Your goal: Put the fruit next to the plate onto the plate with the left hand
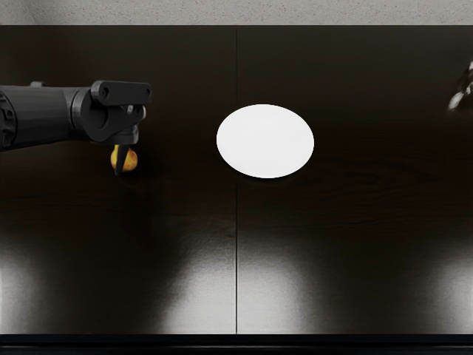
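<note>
The near half of the table (236,259) carries nothing that bears on the job, only glare along the near edge, so the work sits in the middle band. The fruit (128,160), small and yellow-orange, lies toward the table's left edge, well apart from the plate (264,140), which is white, bare and close to the table's centre. The left hand (122,118) hangs straight over the fruit, its arm coming in level from the left edge. It appears to grip the fruit from above, with one dark finger crossing the fruit's front. Whether the fruit rests on the table or is just clear of it cannot be told. The step in hand looks like securing and lifting, with the carry to the plate not yet begun. To do it well, the grip should be firm on both sides of so round and small a thing, since it may roll out of a loose pinch. The lift should go straight up, high enough to clear the plate's rim, before any sideways travel toward the plate. The release should come low over the plate's middle, so the fruit settles and does not roll off. By the far right edge only a blurred bit of the right hand (462,95) shows, its state unreadable.
</note>
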Controlling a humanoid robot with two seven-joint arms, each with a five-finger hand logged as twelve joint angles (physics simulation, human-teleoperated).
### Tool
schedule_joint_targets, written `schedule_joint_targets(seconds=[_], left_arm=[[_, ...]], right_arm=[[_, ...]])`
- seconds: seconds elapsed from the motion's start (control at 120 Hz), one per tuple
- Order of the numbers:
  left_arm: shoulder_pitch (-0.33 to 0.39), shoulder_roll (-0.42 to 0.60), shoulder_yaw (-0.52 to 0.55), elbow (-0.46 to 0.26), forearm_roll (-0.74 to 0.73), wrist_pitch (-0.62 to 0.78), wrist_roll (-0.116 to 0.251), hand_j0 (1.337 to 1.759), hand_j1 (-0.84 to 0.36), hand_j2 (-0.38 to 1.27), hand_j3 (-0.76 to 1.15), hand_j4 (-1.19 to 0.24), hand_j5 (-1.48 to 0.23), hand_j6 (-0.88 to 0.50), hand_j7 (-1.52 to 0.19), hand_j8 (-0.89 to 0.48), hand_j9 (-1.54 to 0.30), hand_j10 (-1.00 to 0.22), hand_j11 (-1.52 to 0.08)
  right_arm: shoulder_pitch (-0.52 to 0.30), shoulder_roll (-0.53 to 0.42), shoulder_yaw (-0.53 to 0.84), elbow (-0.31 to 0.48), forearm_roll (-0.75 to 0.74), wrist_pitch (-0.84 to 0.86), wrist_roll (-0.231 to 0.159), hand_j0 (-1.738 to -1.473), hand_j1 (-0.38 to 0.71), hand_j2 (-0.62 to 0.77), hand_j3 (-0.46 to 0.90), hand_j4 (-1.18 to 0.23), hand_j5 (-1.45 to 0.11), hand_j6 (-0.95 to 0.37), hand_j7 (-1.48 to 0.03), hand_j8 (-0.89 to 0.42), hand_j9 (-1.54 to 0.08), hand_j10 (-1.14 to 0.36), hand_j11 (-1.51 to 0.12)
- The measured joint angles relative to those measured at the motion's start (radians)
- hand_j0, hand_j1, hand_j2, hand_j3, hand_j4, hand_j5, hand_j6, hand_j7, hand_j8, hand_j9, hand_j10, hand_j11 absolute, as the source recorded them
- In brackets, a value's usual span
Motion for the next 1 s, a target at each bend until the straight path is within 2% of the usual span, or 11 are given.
schedule_joint_targets(seconds=[0.625,0.858,0.967,1.0], left_arm=[[0.027,0.000,-0.001,0.006,-0.011,0.015,-0.004,1.658,0.31,0.01,0.00,-0.04,-0.05,-0.04,-0.05,-0.04,-0.05,-0.04,-0.05],[0.037,0.000,-0.001,0.006,-0.012,0.033,-0.005,1.658,0.07,0.05,0.00,-0.23,-0.30,-0.23,-0.30,-0.23,-0.30,-0.23,-0.30],[0.047,0.000,0.008,0.004,-0.078,0.035,-0.004,1.658,-0.20,0.11,0.00,-0.48,-0.61,-0.48,-0.60,-0.48,-0.60,-0.48,-0.60],[0.046,0.000,0.010,0.004,-0.093,0.035,-0.004,1.658,-0.25,0.14,0.00,-0.54,-0.69,-0.47,-0.69,-0.46,-0.68,-0.54,-0.68]], right_arm=[[0.000,0.000,0.000,0.000,0.000,0.000,0.000,-1.658,-0.35,0.00,0.00,0.00,0.00,0.00,0.00,0.00,0.00,0.00,0.00],[0.000,0.000,0.000,0.000,0.000,0.000,0.000,-1.658,-0.35,0.00,0.00,0.00,0.00,0.00,0.00,0.00,0.00,0.00,0.00],[0.000,0.000,0.000,0.000,0.000,0.000,0.000,-1.658,-0.35,0.00,0.00,0.00,0.00,0.00,0.00,0.00,0.00,0.00,0.00],[0.000,0.000,0.000,0.000,0.000,0.000,0.000,-1.658,-0.35,0.00,0.00,0.00,0.00,0.00,0.00,0.00,0.00,0.00,0.00]])
